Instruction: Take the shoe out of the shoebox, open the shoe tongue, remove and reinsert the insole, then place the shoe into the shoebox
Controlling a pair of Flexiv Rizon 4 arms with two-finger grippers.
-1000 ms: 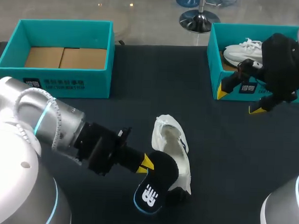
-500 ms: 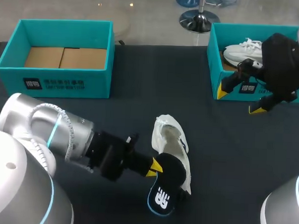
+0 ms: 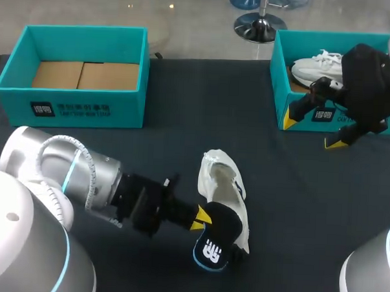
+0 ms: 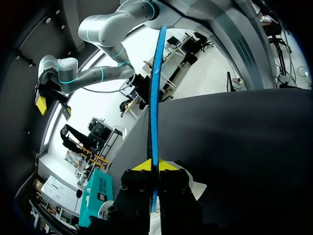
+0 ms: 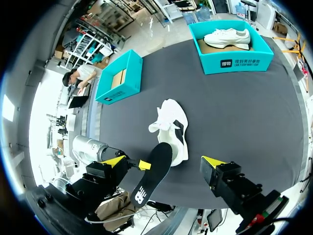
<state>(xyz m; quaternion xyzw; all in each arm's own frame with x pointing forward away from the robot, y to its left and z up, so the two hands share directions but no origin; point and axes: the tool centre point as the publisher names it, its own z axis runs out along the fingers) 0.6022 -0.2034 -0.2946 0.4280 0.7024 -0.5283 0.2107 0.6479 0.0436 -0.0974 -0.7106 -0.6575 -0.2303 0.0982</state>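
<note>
Insole [image 3: 211, 245], clamped in left pincer [image 3: 201, 217], has shifted toward 3 o'clock, nearer the shoe [image 3: 220, 183] heel, probably for reinsertion; right pincer [image 3: 312, 130] stands apart.

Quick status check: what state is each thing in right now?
Left gripper: shut on the insole.
Insole: gripped, close beside the shoe.
Shoe: lying on the table, outside both boxes.
Left shoebox: open, no shoe inside.
Right shoebox: open, second shoe inside.
Right gripper: open, empty.
</note>
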